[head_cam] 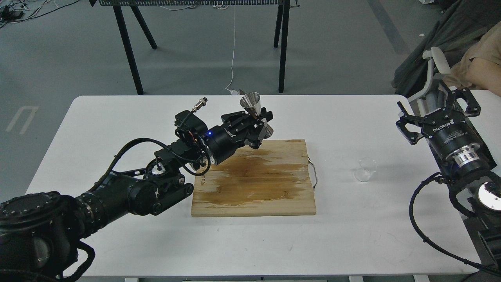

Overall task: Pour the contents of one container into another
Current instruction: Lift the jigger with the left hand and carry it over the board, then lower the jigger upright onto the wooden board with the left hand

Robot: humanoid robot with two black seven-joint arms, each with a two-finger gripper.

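My left gripper [259, 123] is shut on the shiny steel jigger [253, 106], holding it slightly tilted above the far edge of the wooden cutting board [254, 184]. The small transparent cup [365, 170] stands on the white table [117, 117] to the right of the board, well apart from the jigger. My right gripper [434, 103] hangs open at the table's right edge, behind and to the right of the cup, with nothing between its fingers. The lemon is hidden behind my left arm.
The board carries a dark wet stain and has a metal handle [314, 174] on its right side. Black table legs [129, 47] and a white cable [234, 51] stand on the floor beyond. A person's arm [479, 66] shows at far right.
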